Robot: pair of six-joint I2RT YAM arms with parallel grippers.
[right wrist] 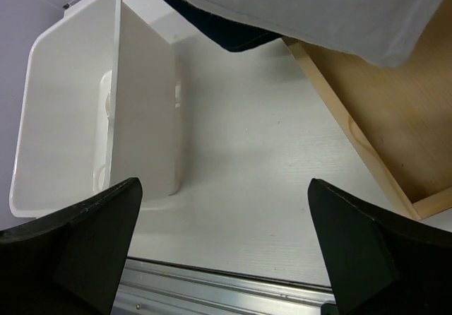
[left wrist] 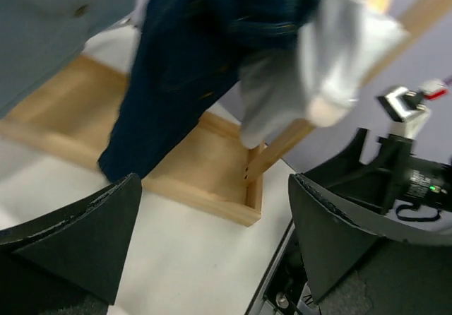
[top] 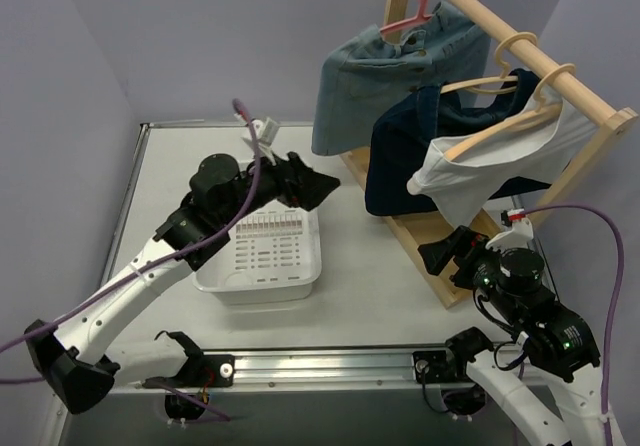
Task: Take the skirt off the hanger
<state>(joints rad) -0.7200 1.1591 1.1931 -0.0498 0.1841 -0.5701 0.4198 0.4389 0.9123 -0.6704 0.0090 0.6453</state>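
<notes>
Top external view: table (top: 370, 266) carries wooden rack (top: 480, 11), off to the right of left gripper (top: 325, 186). Light denim skirt (top: 365, 86) hangs on pink hanger (top: 420, 6) just beyond that gripper, not touching. White basket (top: 262, 256) sits below it. Both grippers wide open, empty; right gripper (top: 432, 254) is near rack base.

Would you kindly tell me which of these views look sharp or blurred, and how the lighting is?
Top view: sharp, evenly lit, just a soft shadow by the white basket. Left wrist view: the dark blue garment and white shirt are smeared, probably motion blur. Right wrist view: basket and table crisp, no glare.
</notes>
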